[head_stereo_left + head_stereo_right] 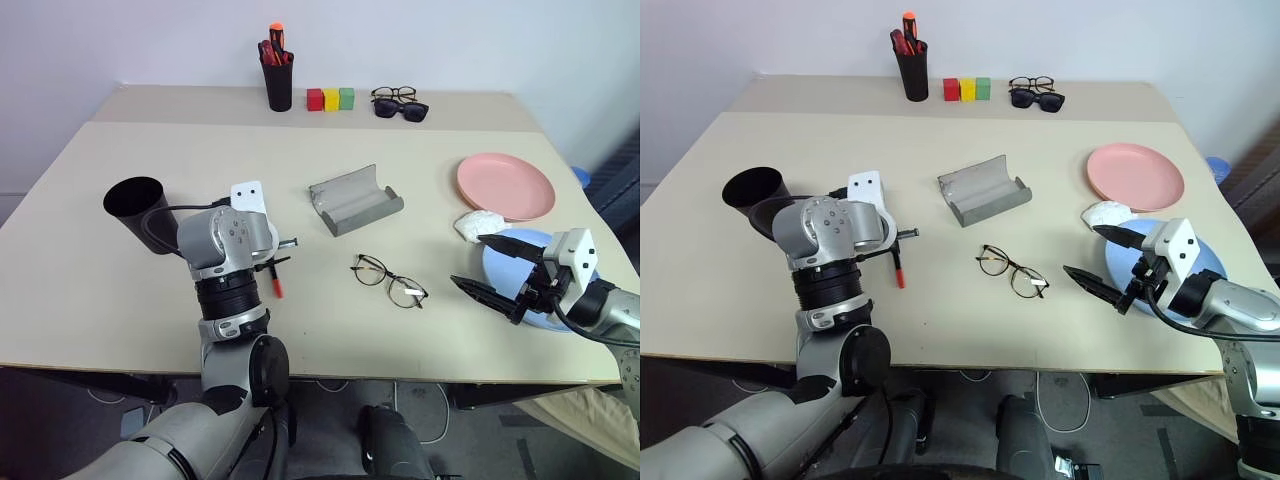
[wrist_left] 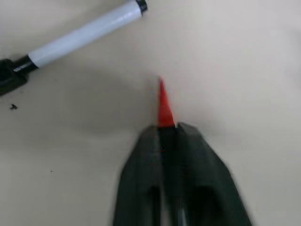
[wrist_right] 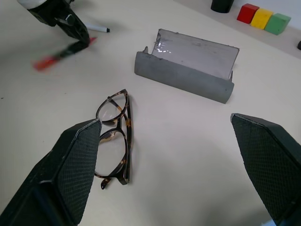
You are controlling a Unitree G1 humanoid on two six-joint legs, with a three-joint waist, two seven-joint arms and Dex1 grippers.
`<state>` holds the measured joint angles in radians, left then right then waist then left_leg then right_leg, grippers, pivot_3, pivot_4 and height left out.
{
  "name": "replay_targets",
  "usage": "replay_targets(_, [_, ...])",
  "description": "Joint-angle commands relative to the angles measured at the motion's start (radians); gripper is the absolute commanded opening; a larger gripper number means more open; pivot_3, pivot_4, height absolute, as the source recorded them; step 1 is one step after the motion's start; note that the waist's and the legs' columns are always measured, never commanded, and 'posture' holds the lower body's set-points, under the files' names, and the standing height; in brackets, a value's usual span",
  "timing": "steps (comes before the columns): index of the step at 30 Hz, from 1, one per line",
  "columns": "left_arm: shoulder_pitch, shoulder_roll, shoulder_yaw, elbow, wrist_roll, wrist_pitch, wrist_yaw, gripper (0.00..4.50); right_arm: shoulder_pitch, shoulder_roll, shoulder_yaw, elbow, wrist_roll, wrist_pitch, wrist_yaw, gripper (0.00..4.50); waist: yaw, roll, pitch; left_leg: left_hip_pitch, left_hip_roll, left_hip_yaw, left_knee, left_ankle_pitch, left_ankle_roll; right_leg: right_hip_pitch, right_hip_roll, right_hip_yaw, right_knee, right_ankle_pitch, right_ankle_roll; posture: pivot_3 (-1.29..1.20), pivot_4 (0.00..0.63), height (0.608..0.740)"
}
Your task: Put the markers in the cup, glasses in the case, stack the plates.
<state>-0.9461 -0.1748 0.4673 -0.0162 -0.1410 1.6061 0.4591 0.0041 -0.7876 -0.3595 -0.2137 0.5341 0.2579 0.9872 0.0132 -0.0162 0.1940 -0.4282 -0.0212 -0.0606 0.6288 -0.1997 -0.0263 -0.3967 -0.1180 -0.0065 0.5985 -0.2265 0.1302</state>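
Task barely begun; nothing is yet in its final place. The left gripper (image 2: 168, 134) has its fingers pinched on the red marker (image 2: 162, 106), low over the table (image 1: 120, 300) at near left, and the cup (image 1: 138, 210) stands upright just left of that arm, mouth up, apparently with nothing in it, though its inside is dark. The white marker (image 2: 84, 35) lies on the table just beyond the held one. The glasses (image 1: 389, 279) lie folded shut at near centre, apart from the case (image 1: 355, 200), which sits open and vacant just beyond them. The right gripper (image 1: 492, 265) hangs at near right with its fingers spread wide and nothing between them, over the near edge of the blue plate (image 1: 500, 268). The pink plate (image 1: 506, 186) lies separately, farther back on the right; the plates are not stacked. Count: markers two, cup one, task glasses one, case one, plates two. Also a pen holder (image 1: 278, 85) with pens, three coloured blocks (image 1: 331, 99), two further pairs of spectacles (image 1: 399, 104) at the far edge, and one crumpled white object (image 1: 478, 224) between the plates.
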Motion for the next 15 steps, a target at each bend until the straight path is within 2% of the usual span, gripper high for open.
replay_targets(1, [-0.011,-0.013,-0.001,-0.056,-0.027,0.008,-0.021,0.18,-0.026,-0.006,-0.003,-0.026,0.007,0.000,-0.006,4.50,0.000,0.000,0.000,0.000,0.000,0.000,0.000,0.000,0.000,0.000,0.000,0.000,0.000,0.000,0.000,0.00,0.150,0.740])
replay_targets(4, [-0.009,-0.002,-0.002,-0.088,-0.087,0.008,-0.067,0.18,-0.050,-0.010,0.010,-0.008,0.001,0.000,-0.003,4.50,0.000,0.000,0.000,0.000,0.000,0.000,0.000,0.000,0.000,0.000,0.000,0.000,0.000,0.000,0.000,0.00,0.150,0.740])
replay_targets(7, [-0.018,0.069,-0.066,-0.157,-0.200,0.008,-0.169,0.18,-0.082,-0.009,0.030,0.011,-0.006,-0.002,-0.002,4.50,-0.001,-0.001,0.001,0.000,0.000,0.000,0.000,0.000,0.000,0.000,0.000,0.000,0.000,0.000,0.000,0.00,0.150,0.740])
replay_targets(10, [-0.028,0.246,-0.223,-0.315,-0.282,-0.004,-0.338,0.18,-0.124,0.000,0.057,0.033,-0.016,-0.007,-0.004,4.50,-0.008,-0.002,0.003,0.000,0.000,0.000,0.000,0.001,-0.001,-0.001,0.000,0.000,0.001,0.001,-0.002,0.00,0.150,0.740])
replay_targets(12, [-0.011,0.349,-0.295,-0.393,-0.298,-0.077,-0.421,0.18,-0.146,0.006,0.070,0.047,-0.023,-0.012,-0.005,4.50,-0.008,-0.001,0.002,-0.001,0.000,0.000,-0.002,0.001,-0.002,-0.002,0.000,0.000,0.002,0.003,-0.004,0.00,0.150,0.740])
replay_targets(13, [0.028,0.427,-0.347,-0.429,-0.246,-0.218,-0.452,0.18,-0.160,0.010,0.079,0.056,-0.027,-0.015,-0.006,4.50,-0.008,-0.001,0.002,0.000,0.000,0.000,-0.002,0.001,-0.002,-0.002,0.000,0.000,0.001,0.003,-0.004,0.00,0.150,0.740])
replay_targets(15, [0.086,0.524,-0.411,-0.465,-0.156,-0.434,-0.473,0.18,-0.180,0.014,0.090,0.071,-0.031,-0.022,-0.004,4.50,-0.007,0.000,0.002,0.000,0.000,0.001,-0.003,0.002,-0.003,-0.002,0.000,0.001,0.001,0.003,-0.004,0.00,0.150,0.740])
